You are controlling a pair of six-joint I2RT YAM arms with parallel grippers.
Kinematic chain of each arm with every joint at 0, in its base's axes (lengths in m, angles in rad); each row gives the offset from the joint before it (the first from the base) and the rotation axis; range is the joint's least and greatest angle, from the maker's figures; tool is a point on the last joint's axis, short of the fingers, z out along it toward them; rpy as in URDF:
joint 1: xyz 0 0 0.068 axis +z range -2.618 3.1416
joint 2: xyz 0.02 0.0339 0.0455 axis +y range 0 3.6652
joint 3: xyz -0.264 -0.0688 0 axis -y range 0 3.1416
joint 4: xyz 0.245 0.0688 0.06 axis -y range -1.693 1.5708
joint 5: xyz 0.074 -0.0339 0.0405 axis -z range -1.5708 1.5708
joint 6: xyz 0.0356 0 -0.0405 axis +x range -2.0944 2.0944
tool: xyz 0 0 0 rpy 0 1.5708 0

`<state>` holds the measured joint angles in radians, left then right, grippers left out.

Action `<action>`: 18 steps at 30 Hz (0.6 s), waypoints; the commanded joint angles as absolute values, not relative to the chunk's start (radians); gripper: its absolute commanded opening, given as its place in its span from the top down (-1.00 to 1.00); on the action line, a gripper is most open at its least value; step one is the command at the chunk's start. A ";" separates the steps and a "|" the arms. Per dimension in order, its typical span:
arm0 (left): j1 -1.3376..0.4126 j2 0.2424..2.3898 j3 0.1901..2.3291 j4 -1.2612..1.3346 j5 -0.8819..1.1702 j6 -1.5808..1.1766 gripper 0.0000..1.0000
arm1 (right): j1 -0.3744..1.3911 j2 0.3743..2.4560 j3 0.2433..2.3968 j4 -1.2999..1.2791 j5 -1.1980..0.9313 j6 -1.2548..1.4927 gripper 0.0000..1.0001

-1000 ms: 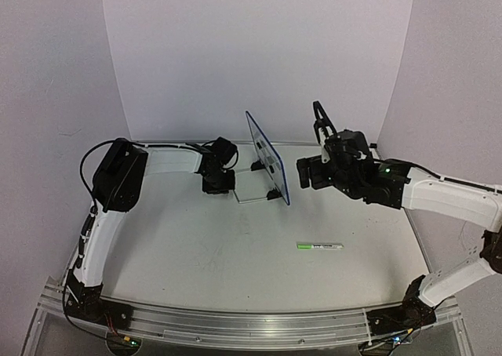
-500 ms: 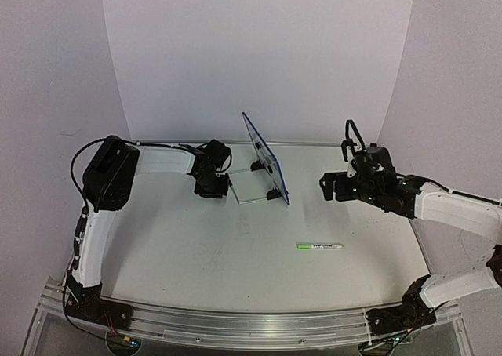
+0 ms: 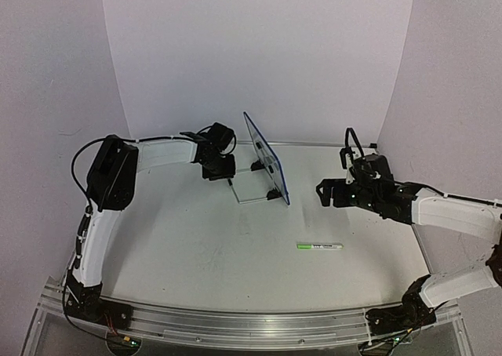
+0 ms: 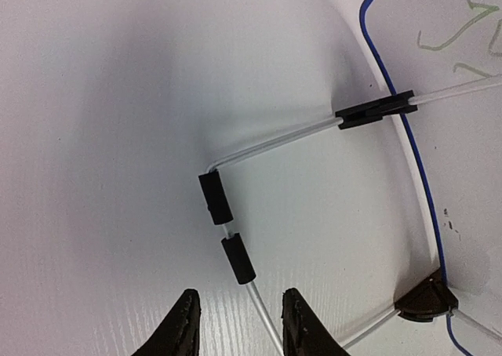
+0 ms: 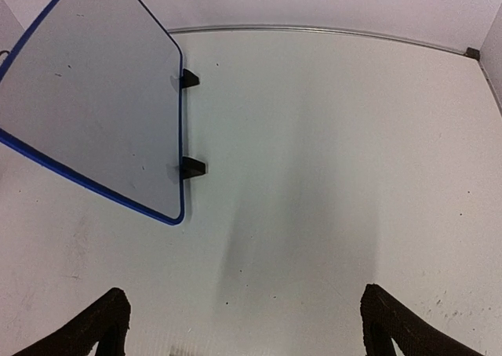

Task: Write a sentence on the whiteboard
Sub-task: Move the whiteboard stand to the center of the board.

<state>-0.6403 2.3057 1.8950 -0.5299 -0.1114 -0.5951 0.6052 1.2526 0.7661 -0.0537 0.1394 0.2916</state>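
Observation:
The whiteboard (image 3: 267, 166) stands tilted on its wire stand (image 3: 251, 193) at the back middle of the table, blue rim showing. In the left wrist view the whiteboard (image 4: 471, 176) carries faint green strokes at the top right. My left gripper (image 3: 226, 176) is at the stand's left end; it (image 4: 239, 328) is open with the stand's wire (image 4: 263, 309) running between its fingertips, untouched. My right gripper (image 3: 323, 193) is wide open and empty, to the right of the board; in its own view the gripper (image 5: 247, 332) faces bare table, with the whiteboard (image 5: 94, 113) off at the upper left. A green marker (image 3: 319, 246) lies on the table.
White walls enclose the table at the back and both sides. A metal rail (image 3: 235, 325) runs along the near edge by the arm bases. Black feet (image 4: 216, 199) sit on the stand's wire.

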 commanded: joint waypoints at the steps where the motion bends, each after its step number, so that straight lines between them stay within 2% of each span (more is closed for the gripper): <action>1: -0.638 2.379 2.007 -0.565 -0.164 -0.601 0.25 | 0.606 1.217 0.735 -0.028 0.142 0.308 -0.96; 10: -0.640 2.476 2.130 -0.656 -0.240 -0.553 0.25 | 0.606 1.198 0.714 -0.022 0.137 0.323 -0.96; 18: -0.640 2.532 2.181 -0.663 -0.207 -0.490 0.34 | 0.606 1.196 0.705 -0.017 0.123 0.340 -0.97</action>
<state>-0.6407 2.5087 2.1169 -0.6389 -0.1952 -0.5363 0.6056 1.2179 0.7171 -0.0452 0.1332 0.3199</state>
